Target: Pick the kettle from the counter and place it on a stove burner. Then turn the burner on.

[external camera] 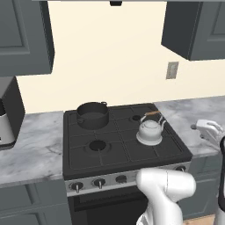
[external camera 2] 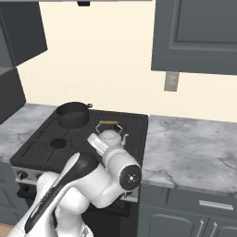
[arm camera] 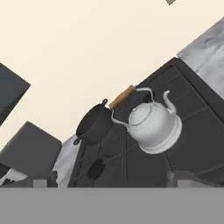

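On the Stove: Kettle Position

On the black stove top [external camera: 127,149], the kettle [external camera: 150,130] sits upright on the front right grate, right of the dark pot [external camera: 92,114]. The hand's [arm camera: 109,186] grip state cannot be determined; it holds nothing visible. Marble counter [external camera 2: 194,143] flanks the stove.

I see white-silver kettle [external camera: 149,131] w/ brown handle, dark grey pot [external camera: 92,114], black stove [external camera: 110,154], grey-veined marble counter [external camera: 30,145].

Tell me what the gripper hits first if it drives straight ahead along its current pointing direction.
Most likely the kettle, which sits on the stove grates near the centre of the hand view, ahead of the fingertips. Depth is hard to judge, so the exact contact point is uncertain.
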### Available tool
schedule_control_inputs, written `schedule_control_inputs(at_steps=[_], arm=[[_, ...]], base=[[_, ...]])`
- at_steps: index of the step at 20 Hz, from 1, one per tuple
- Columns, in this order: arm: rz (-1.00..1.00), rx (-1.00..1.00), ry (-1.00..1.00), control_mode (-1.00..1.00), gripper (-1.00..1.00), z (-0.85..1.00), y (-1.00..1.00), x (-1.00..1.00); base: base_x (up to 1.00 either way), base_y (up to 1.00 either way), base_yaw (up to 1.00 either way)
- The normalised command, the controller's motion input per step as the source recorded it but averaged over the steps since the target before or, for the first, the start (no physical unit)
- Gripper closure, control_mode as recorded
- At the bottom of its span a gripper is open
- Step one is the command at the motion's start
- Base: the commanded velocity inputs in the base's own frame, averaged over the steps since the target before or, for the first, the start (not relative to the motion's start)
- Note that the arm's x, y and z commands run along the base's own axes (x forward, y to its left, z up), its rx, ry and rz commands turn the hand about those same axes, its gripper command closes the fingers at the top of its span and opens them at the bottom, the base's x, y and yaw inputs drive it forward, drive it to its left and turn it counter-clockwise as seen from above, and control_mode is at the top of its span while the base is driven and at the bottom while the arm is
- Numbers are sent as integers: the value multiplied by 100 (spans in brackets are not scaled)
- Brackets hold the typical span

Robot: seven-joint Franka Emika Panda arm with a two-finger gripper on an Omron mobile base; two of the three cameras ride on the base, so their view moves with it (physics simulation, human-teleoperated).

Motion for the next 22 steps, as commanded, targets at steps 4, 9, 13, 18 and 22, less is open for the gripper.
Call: schedule_control_inputs(at_steps=[4, 9, 13, 18, 22], arm=[[26, -7, -52, -100, -100, 0, 0, -41], [14, -11, -41, -100, -100, -6, 0, -23], [0, -6, -24, -100, -100, -20, -18, -8], [0, -3, -18, -100, -100, -34, -12, -2], [0, -1, -19, -100, -100, -47, -20, -1]], base=[[0, 0, 0], [0, 0, 0], [0, 0, 0], [0, 0, 0], [0, 0, 0]])
